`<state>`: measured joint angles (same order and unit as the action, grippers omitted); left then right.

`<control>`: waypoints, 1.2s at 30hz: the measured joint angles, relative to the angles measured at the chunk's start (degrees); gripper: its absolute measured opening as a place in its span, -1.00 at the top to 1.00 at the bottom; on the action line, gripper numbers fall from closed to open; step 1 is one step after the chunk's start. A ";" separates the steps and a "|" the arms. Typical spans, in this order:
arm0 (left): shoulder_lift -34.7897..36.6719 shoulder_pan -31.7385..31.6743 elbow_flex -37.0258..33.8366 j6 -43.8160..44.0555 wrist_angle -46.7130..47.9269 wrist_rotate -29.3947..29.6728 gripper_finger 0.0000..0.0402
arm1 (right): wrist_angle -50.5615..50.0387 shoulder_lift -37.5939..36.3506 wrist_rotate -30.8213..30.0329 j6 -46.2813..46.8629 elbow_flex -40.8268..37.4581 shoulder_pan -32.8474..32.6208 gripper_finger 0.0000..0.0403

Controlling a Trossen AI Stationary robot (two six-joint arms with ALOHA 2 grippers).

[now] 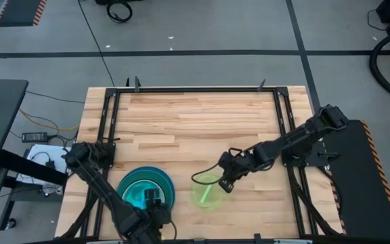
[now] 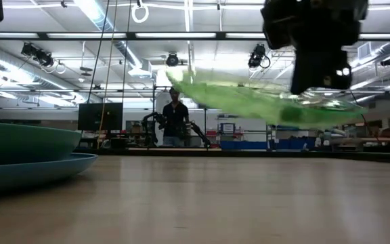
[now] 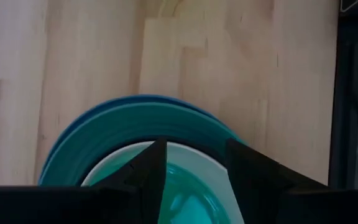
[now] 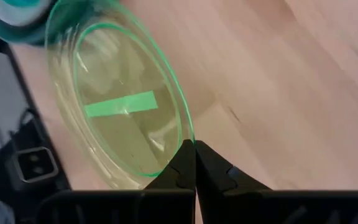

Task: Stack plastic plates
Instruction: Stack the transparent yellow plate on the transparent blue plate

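Plates: one lime-green plate hangs tilted above the table, pinched at its rim by the clenched right pincer, right of the stack at the near left. I judge that thin rim grip could slip, or the tilted plate could land crooked. Left pincer, released, hovers over the stack. Counted: one green plate; three stacked, blue, teal, pale cyan.

No legible txt, labels, brands or nos. anywhere in view
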<state>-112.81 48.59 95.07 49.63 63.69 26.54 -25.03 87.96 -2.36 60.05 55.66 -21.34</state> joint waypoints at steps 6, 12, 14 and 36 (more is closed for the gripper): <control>0.00 1.57 0.00 2.35 0.03 0.79 0.16 | 2.61 0.00 0.29 -4.39 2.04 3.41 0.98; 1.48 3.96 0.05 3.18 0.22 0.79 0.16 | 6.01 0.02 1.19 -6.14 2.67 6.04 0.98; 2.38 4.88 0.22 3.89 0.68 1.00 0.16 | 8.05 0.02 2.35 -6.23 2.67 6.86 0.98; 6.01 4.19 0.22 3.71 1.28 1.33 0.16 | 14.74 12.21 5.09 -12.49 14.57 6.80 0.99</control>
<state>-106.80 52.77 95.29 53.34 64.97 27.88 -10.28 100.18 2.73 47.56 70.22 -14.55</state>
